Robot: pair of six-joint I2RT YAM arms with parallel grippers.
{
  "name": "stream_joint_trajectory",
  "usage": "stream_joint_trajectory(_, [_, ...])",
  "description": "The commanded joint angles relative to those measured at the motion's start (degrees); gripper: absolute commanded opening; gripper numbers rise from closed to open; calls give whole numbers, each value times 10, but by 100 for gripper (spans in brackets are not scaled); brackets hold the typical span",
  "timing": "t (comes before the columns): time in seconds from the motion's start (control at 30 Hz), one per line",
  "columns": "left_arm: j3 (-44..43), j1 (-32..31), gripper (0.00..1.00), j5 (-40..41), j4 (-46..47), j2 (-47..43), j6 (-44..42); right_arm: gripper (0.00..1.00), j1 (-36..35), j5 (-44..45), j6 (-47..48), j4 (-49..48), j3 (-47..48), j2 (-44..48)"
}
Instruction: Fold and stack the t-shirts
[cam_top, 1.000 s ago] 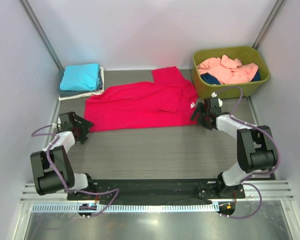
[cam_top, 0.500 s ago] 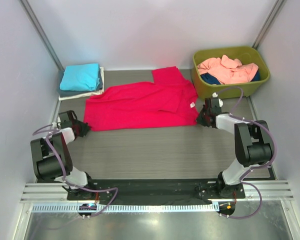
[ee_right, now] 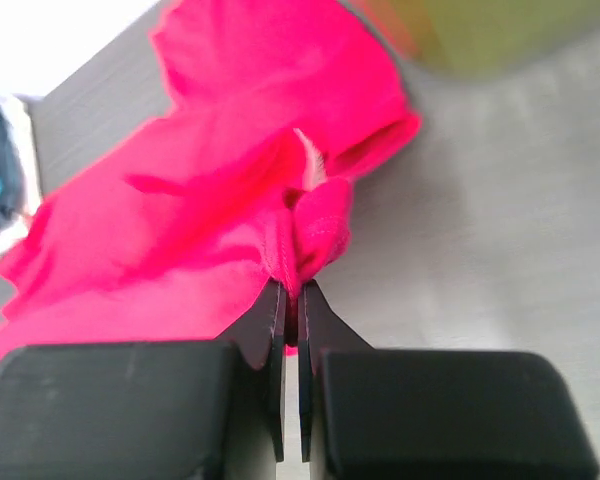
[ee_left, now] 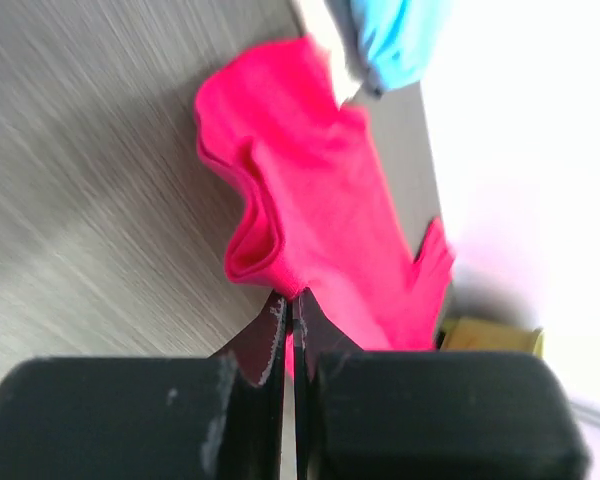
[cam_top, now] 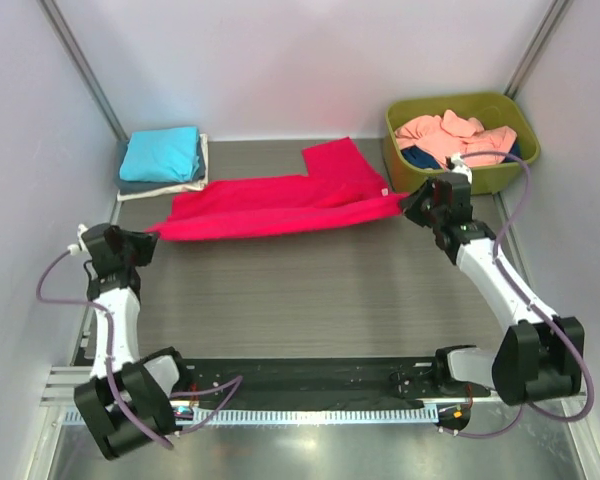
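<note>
The crimson-pink t-shirt hangs stretched across the middle of the table, its near edge raised and its far part with a sleeve still lying on the table. My left gripper is shut on the shirt's left corner; in the left wrist view the cloth runs into the pinched jaws of that gripper. My right gripper is shut on the right corner, where bunched cloth is pinched at its tips. A folded stack with a turquoise t-shirt on top lies at the back left.
An olive-green tub stands at the back right, close behind my right gripper, with salmon-pink and dark blue t-shirts inside. White walls close in both sides and the back. Bare grey table lies between the shirt and the arm bases.
Both grippers went from open to shut on the shirt's near corners, then rose and pulled outward. The near edge lifted off the table and the shirt now hangs taut between them.
</note>
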State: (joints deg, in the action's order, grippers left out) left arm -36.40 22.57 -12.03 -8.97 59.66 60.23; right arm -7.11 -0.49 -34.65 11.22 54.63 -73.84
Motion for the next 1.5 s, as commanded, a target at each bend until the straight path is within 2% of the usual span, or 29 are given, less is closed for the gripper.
stream_joint_trajectory(0.0, [66,36,0,5,-70,-18,-7,1,3,14,-28,33,-116,18])
stream_joint_trajectory(0.07, [91,61,0,-17,-81,-22,-25,1,3,25,-48,26,-181,29])
stream_joint_trajectory(0.27, [139,128,0,-55,-131,-55,-58,1,3,63,-80,69,-239,86])
stream_joint_trajectory(0.5, [143,128,0,-68,-166,-99,-35,1,3,95,-101,136,-256,195])
stream_joint_trajectory(0.6, [146,129,5,-68,-180,-106,-27,1,3,96,-106,162,-264,226])
stream_joint_trajectory(0.67, [147,131,9,-90,-189,-114,-13,7,4,83,-109,172,-270,238])
stream_joint_trajectory(0.7, [148,132,13,-99,-187,-120,-7,15,3,80,-108,173,-276,244])
stream_joint_trajectory(0.73, [144,132,25,-105,-187,-127,0,35,3,77,-108,179,-277,256])
stream_joint_trajectory(0.8, [128,136,41,-114,-203,-158,-1,58,3,80,-104,188,-273,268])
stream_joint_trajectory(0.83, [99,136,58,-113,-226,-171,-5,73,3,85,-101,201,-268,284])
stream_joint_trajectory(0.9, [67,137,80,-104,-254,-201,-26,77,4,87,-91,211,-248,304])
stream_joint_trajectory(0.93, [37,138,99,-102,-260,-209,-38,77,3,80,-85,209,-241,327])
stream_joint_trajectory(1.03, [-1,138,100,-105,-277,-220,-102,77,-2,44,-60,152,-215,351])
stream_joint_trajectory(1.07, [-23,138,100,-110,-279,-216,-147,77,-4,37,-51,138,-186,328])
stream_joint_trajectory(1.13, [-45,129,100,-107,-296,-192,-186,76,-23,38,-22,121,-141,270])
stream_joint_trajectory(1.2, [-55,119,100,-116,-285,-178,-202,75,-53,57,12,117,-53,159])
stream_joint_trajectory(1.23, [-62,115,100,-130,-282,-163,-212,75,-74,105,22,118,-19,122])
stream_joint_trajectory(1.27, [-73,111,100,-127,-286,-155,-225,75,-116,124,34,122,53,45])
stream_joint_trajectory(1.33, [-120,72,100,-69,-316,-132,-265,76,-141,152,66,136,130,-28])
stream_joint_trajectory(1.37, [-132,55,100,-39,-322,-126,-280,76,-144,151,72,138,202,-71])
stream_joint_trajectory(1.43, [-140,19,100,24,-323,-105,-299,76,-145,146,100,144,273,-182])
stream_joint_trajectory(1.47, [-135,18,100,11,-318,-96,-296,76,-145,150,109,149,350,-219])
